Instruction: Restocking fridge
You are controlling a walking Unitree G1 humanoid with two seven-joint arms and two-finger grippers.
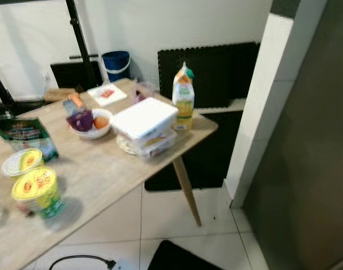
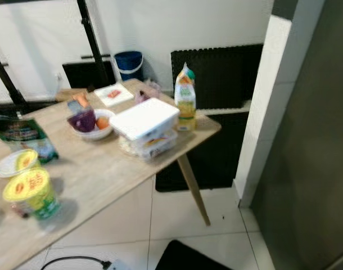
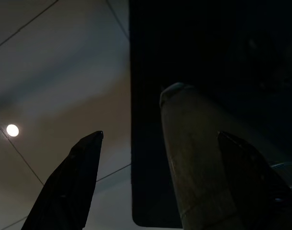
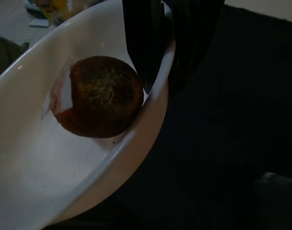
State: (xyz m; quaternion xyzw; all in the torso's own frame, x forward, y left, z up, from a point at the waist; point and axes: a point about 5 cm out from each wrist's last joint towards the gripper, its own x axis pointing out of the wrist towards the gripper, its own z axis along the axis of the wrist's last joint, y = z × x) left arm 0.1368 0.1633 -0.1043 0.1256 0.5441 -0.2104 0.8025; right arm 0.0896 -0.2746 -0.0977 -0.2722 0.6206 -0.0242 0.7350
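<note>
My right gripper [image 4: 162, 72] hangs low over a dark mat, its fingers [image 4: 143, 43] pinched tight on the rim of a white bowl [image 4: 50, 158]: one finger inside the wall, the other outside. The bowl tilts, and one round brown thing [image 4: 99, 96] lies in it against a scrap of pale wrapper; I cannot tell what food it is. My left gripper [image 3: 158, 179] points down at the tiled floor [image 3: 50, 72] and the edge of a black mat [image 3: 194, 57]; its two fingers [image 3: 69, 187] stand wide apart with nothing between them, a pale wooden leg behind.

On the wooden bench [image 1: 109, 174] the nearest things are two yellow-lidded cups: one upright [image 1: 37, 192], one lower beside it [image 1: 22, 162]. Just behind stands one green packet [image 1: 25, 135], upright. Farther along sits a second white bowl [image 1: 93, 128] holding a purple item [image 1: 80, 120] and an orange one [image 1: 100, 121]. Beside it is a stack of clear food boxes with a white lid [image 1: 144, 119]; I cannot count them surely. At the bench's far corner one juice carton [image 1: 183, 97] stands upright, just beside the stack. One flat white tray [image 1: 107, 94] lies at the far edge. Beyond, a blue bucket [image 1: 116, 64] stands by the wall. The grey fridge side [image 1: 306, 157] rises on my right, well apart from the bench.
</note>
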